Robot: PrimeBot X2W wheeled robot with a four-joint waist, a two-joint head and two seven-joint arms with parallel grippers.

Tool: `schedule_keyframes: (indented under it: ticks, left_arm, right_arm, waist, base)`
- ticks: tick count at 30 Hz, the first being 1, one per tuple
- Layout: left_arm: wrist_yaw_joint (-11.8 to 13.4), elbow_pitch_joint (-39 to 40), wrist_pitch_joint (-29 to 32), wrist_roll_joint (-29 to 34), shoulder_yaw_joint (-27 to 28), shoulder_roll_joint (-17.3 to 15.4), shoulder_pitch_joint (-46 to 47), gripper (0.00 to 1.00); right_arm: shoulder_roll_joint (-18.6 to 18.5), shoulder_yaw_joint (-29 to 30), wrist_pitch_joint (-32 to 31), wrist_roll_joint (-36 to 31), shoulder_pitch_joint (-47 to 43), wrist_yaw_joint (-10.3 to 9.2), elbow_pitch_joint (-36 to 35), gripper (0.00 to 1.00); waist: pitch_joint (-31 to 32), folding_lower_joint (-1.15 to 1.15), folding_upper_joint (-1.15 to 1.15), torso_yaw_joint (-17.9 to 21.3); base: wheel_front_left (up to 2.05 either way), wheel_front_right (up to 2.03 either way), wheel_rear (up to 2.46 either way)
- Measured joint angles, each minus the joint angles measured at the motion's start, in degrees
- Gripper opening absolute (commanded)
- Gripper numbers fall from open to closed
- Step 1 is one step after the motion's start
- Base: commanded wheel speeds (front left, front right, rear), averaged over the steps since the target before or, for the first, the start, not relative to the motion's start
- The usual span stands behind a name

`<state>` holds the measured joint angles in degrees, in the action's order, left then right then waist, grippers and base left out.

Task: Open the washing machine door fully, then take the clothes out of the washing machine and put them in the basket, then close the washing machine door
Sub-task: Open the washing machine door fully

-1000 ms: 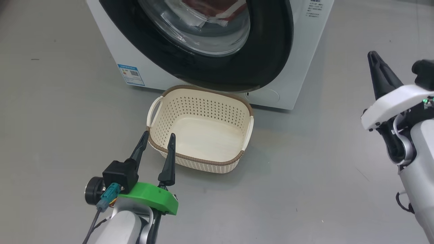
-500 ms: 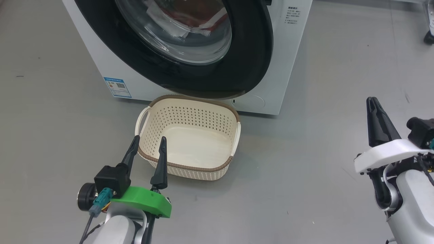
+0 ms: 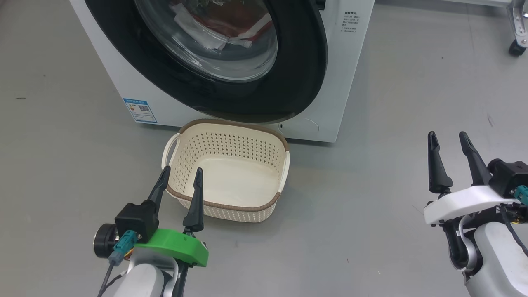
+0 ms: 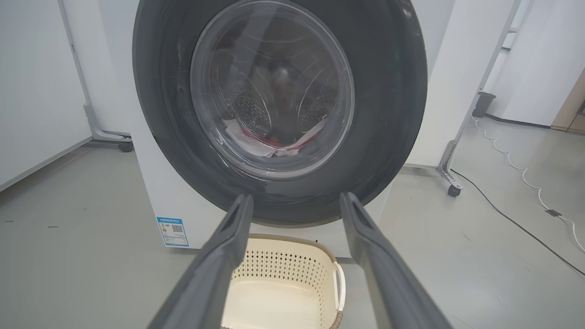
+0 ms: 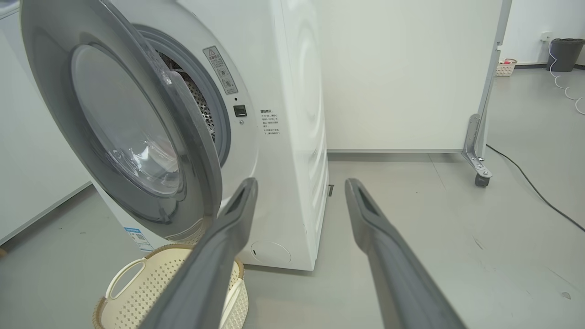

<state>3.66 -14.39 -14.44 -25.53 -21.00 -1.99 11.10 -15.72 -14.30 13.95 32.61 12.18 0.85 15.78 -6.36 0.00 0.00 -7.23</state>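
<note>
The white washing machine (image 3: pixel 350 62) stands at the top of the head view. Its black-rimmed door (image 3: pixel 206 86) hangs ajar; the right wrist view has the door (image 5: pixel 123 132) swung partly off the grey-ringed mouth (image 5: pixel 215 114). Red and white clothes (image 4: pixel 274 144) lie in the drum behind the glass, also visible as clothes (image 3: pixel 235 24) from the head. The cream basket (image 3: pixel 181 140) sits empty on the floor under the door. My left gripper (image 3: pixel 182 169) is open over the basket's near left corner. My right gripper (image 3: pixel 447 134) is open over bare floor, right of the machine.
A blue label (image 3: pixel 140 110) marks the machine's lower left front. White partition panels on wheeled feet (image 5: pixel 477 169) stand behind and to the right. A cable (image 4: pixel 512 219) runs across the floor on the right. A dark bin (image 5: pixel 564 52) stands far back.
The head camera has shifted, so the machine and basket sit further left. My right gripper has dropped lower and turned, both fingers now showing apart. The left gripper stays by the basket.
</note>
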Motion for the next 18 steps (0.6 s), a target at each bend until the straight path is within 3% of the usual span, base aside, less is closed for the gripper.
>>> schedule_keyframes:
  ticks: [18]
  left_arm:
    - [-0.5,0.0,0.0,0.3,0.2,0.0,-1.2,1.0]
  right_arm:
    - [0.3,0.5,0.1,-1.1,-3.0,-0.49,-4.0,1.0]
  waist:
    - [0.8,0.0,0.0,-0.2]
  base:
    - [0.0,0.0,0.0]
